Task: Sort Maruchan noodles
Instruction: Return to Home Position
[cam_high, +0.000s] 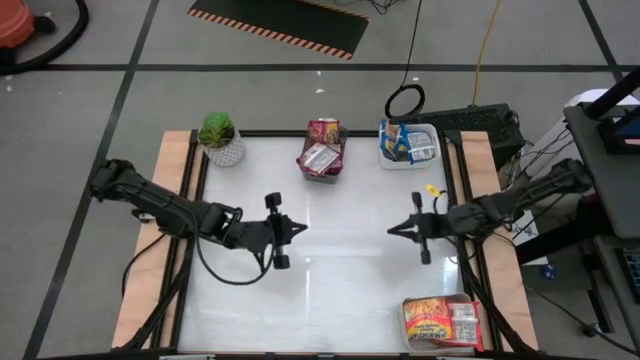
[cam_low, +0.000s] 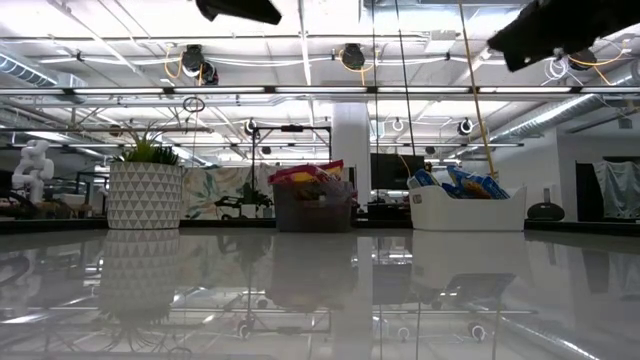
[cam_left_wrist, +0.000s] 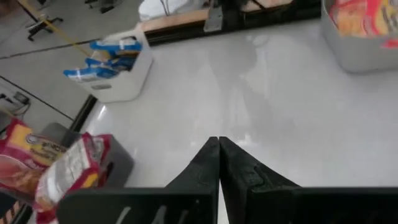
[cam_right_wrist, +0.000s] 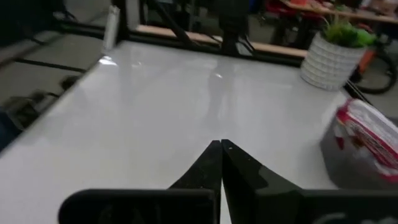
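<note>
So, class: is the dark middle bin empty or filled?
Filled: red noodle packs stand above the dark bin's rim.

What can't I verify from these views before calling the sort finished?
- High view: red packs overlap in the dark bin, so lower ones are hidden.
- Left wrist view: the grey bin of orange packs is cut by the edge.
- Low view: the left gripper and right gripper, both shut over mid-table, are cut by the top edge.
- Label text: too small.

table (cam_high: 340, 270) | white glossy top | far edge: potted plant (cam_high: 221, 140), dark bin (cam_low: 312, 212), white bin (cam_low: 465, 212) | near-right corner: grey tray (cam_left_wrist: 357, 56)
</note>
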